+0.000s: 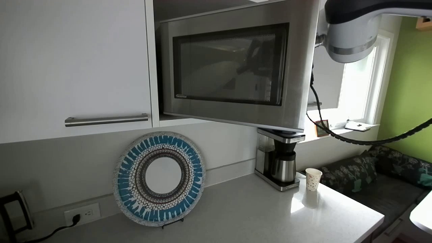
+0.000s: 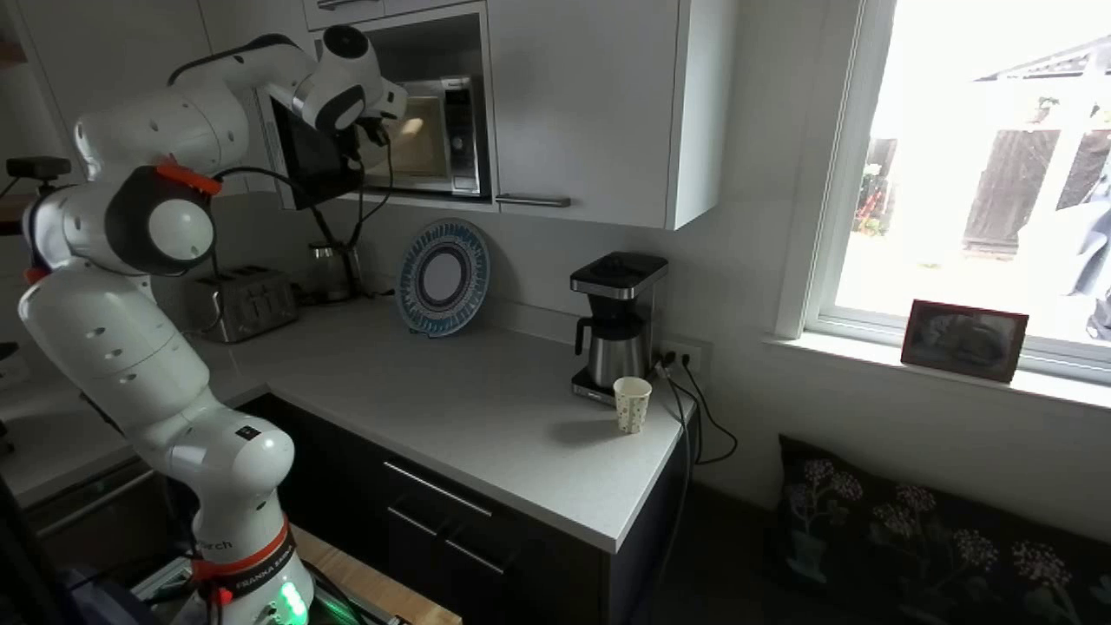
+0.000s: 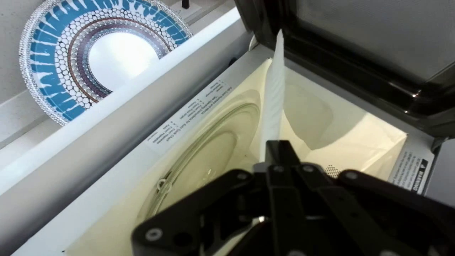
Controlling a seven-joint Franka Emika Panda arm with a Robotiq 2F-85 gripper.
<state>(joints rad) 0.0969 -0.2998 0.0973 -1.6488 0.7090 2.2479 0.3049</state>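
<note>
the gripper (image 3: pixel 280 147) has its fingers closed, pinching something thin and white; what it is, or what it is made of, i cannot tell; it runs straight out past the fingertips and tapers to a narrow tip, and in the wrist view it crosses in front of the pale yellow inside of the microwave (image 2: pixel 464 139), right beside the round glass plate (image 3: pixel 213 156); whether it touches anything in there i cannot make out;

the microwave sits in an open bay of the wall cupboard (image 2: pixel 590 104), its door (image 1: pixel 233 65) standing wide; the white arm (image 2: pixel 121 347) reaches up and over to the opening, so in an exterior view the door stands between me and most of the wrist;

underneath, on the pale counter (image 2: pixel 486 399), a big round plate (image 1: pixel 163 175) with a blue ring is propped up, tilted back a little; further along is a coffee maker (image 2: pixel 618 321), a speckled paper cup (image 2: pixel 632 404) just beside it; the toaster (image 2: pixel 252 304) and the kettle (image 2: pixel 334 269) are near each other toward the back corner; a framed picture (image 2: pixel 963 340) leans on the sill by the window (image 2: pixel 972 191), with a flowered cushion (image 2: pixel 911 538) below.
</note>
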